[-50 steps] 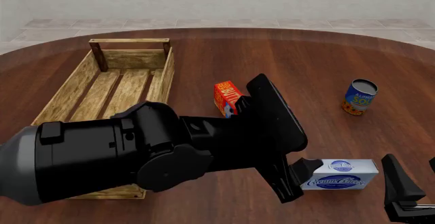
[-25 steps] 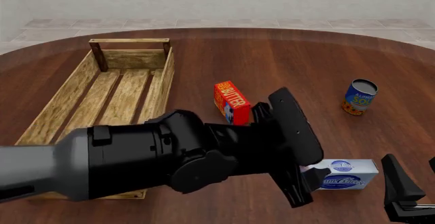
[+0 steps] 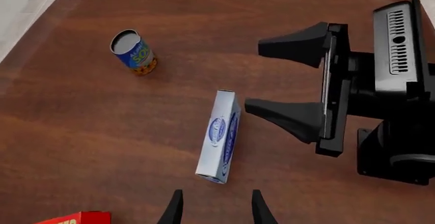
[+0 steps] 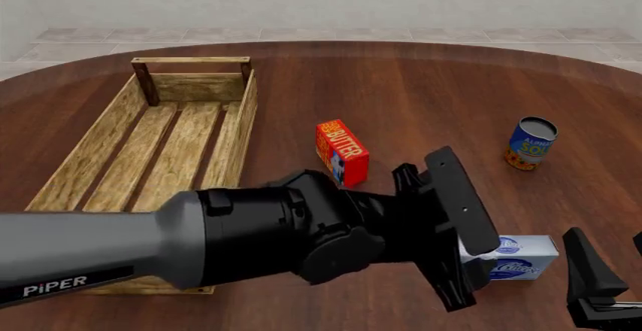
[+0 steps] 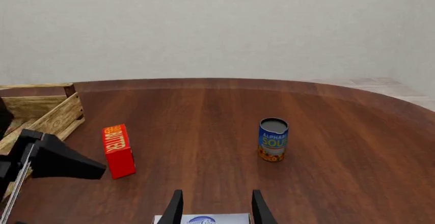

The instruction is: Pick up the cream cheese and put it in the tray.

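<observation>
The left pincer [image 3: 214,208] has slid closer over the cream cheese [image 3: 219,136], prongs spread wide. The box isn't gripped yet. The right pincer [image 5: 214,206] idles, equally wide.

Rough pale slatted wood forms the tray [image 4: 150,147]; the table [image 4: 422,83] is smooth, dark, faintly glossy wood.
</observation>
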